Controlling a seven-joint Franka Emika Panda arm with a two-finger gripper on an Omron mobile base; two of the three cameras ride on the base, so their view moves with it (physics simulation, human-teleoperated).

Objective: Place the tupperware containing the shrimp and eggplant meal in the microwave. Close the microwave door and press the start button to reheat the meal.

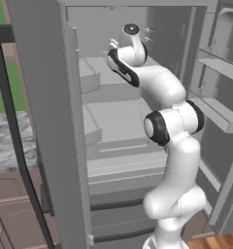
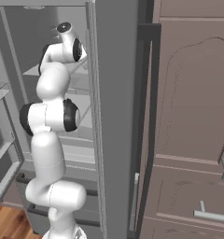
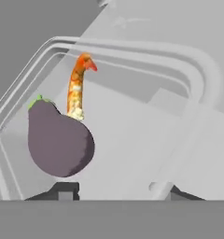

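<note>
Two dark fingertips (image 3: 67,190) rise on either side of the tupperware (image 3: 198,70), partly spread, with its near rim between them; whether they already pinch it cannot be told. Just beyond the fingers, inside the tub, the eggplant (image 3: 60,142) props the shrimp (image 3: 78,84). The arm (image 1: 162,126) reaches into the open fridge (image 1: 45,121), likely to grip the rim and lift the meal out.

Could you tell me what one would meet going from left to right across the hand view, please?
Left rim of the tupperware → eggplant → shrimp → bare floor of the tub → right rim of the tub, near the right fingertip of the tool.
</note>
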